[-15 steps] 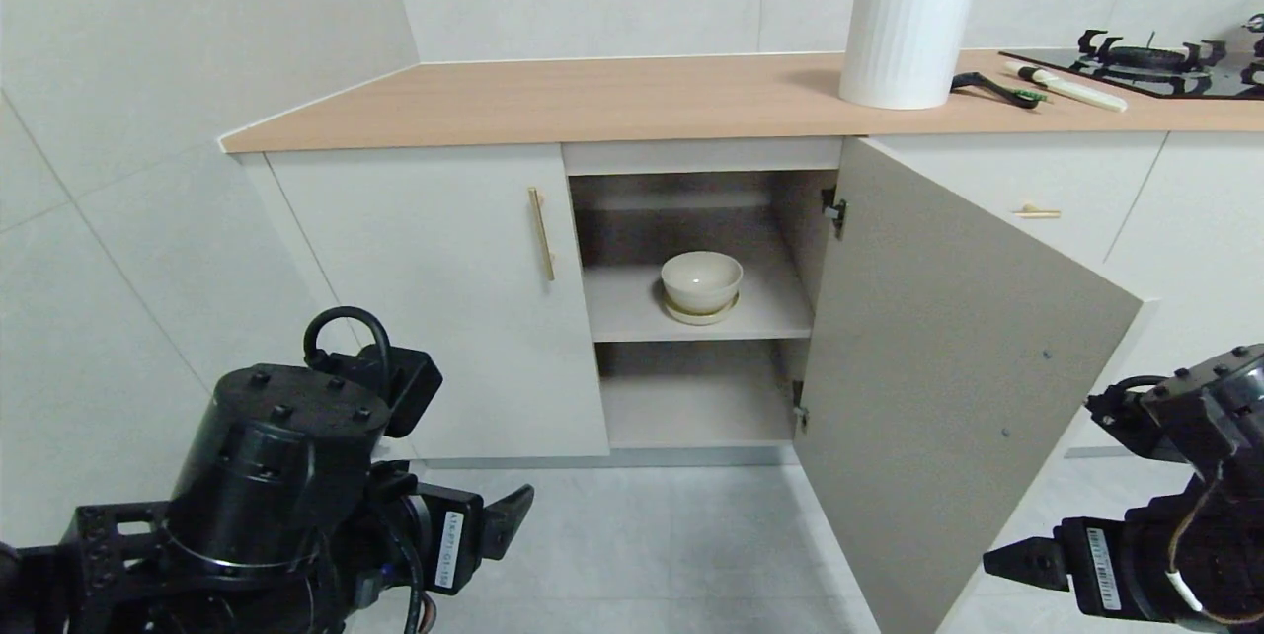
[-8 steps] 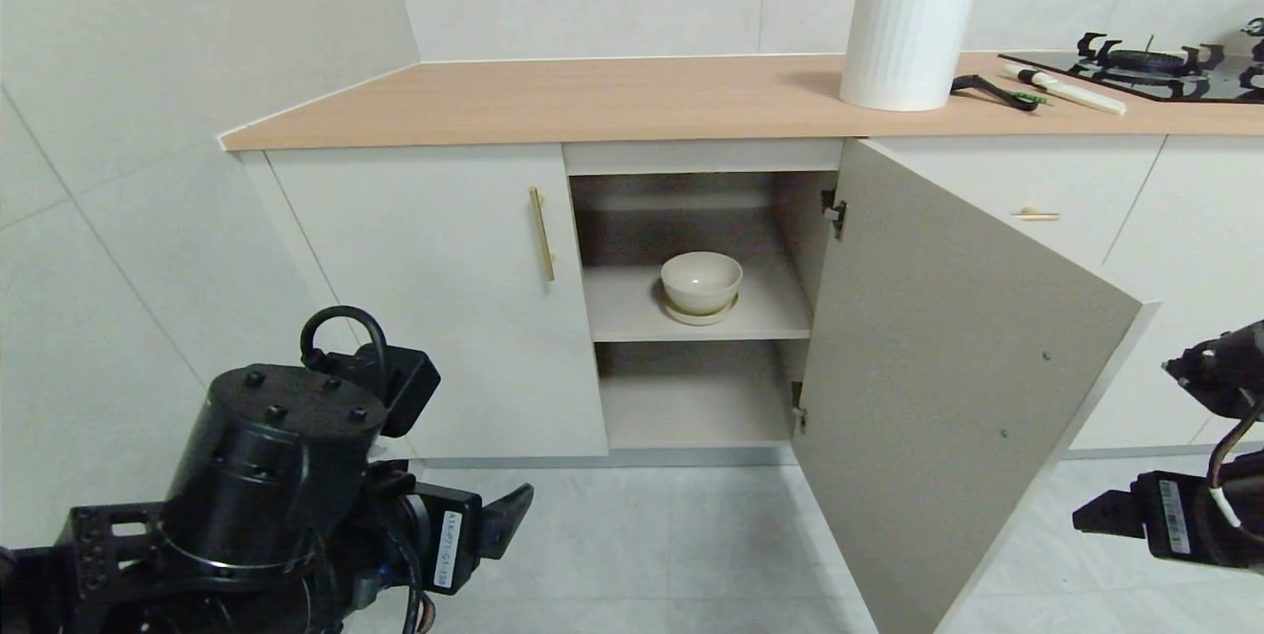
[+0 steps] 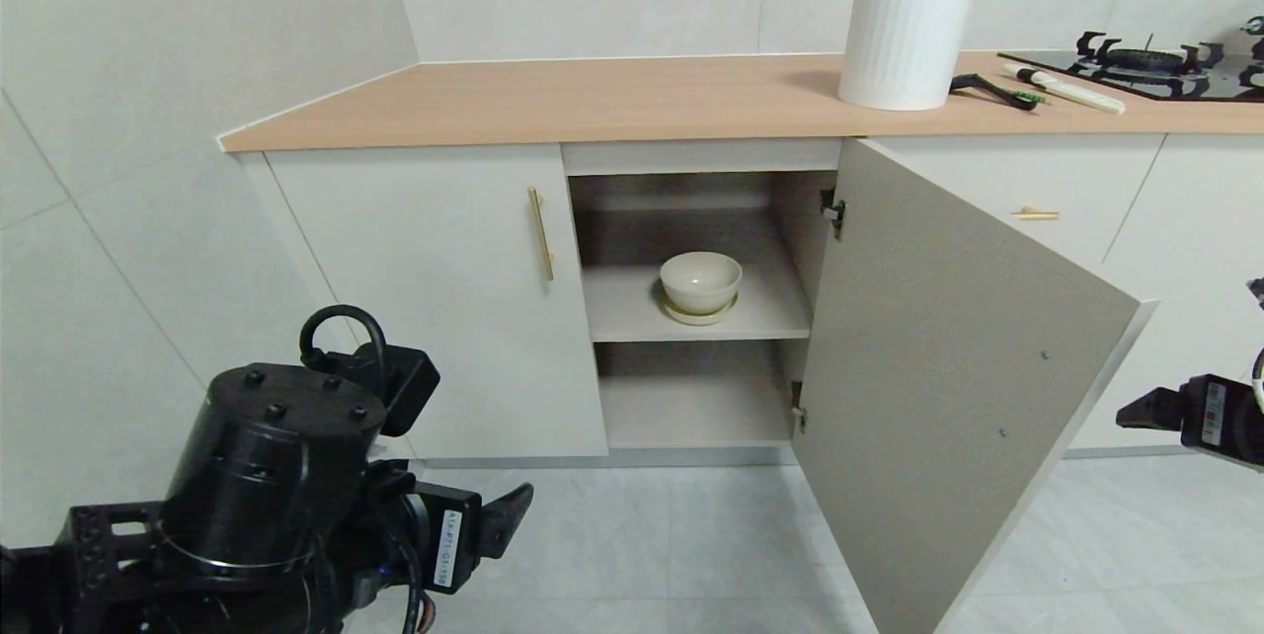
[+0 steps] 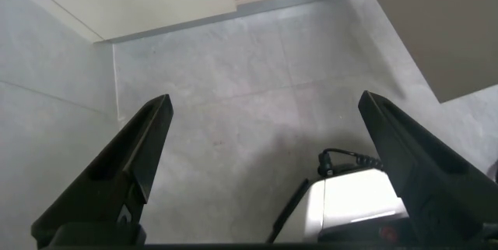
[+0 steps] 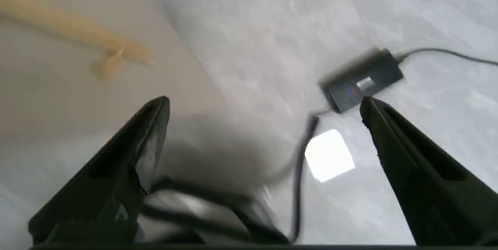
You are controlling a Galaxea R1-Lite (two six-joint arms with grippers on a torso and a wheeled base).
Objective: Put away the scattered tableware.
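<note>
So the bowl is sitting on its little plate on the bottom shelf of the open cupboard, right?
Not quite. The bowl does sit on its little plate in the open cupboard, but on the upper shelf, not the bottom one. The head view shows it.

A small cream-coloured ceramic bowl [image 3: 701, 278] stands upright with its mouth up, and its inside looks empty. It rests on a flat round plate [image 3: 680, 315] of the same pale tone, whose rim shows just past the bowl's foot. The pair sits on the upper shelf [image 3: 622, 306] of the open cabinet [image 3: 681, 192], roughly mid-shelf, apart from both side walls.
</note>
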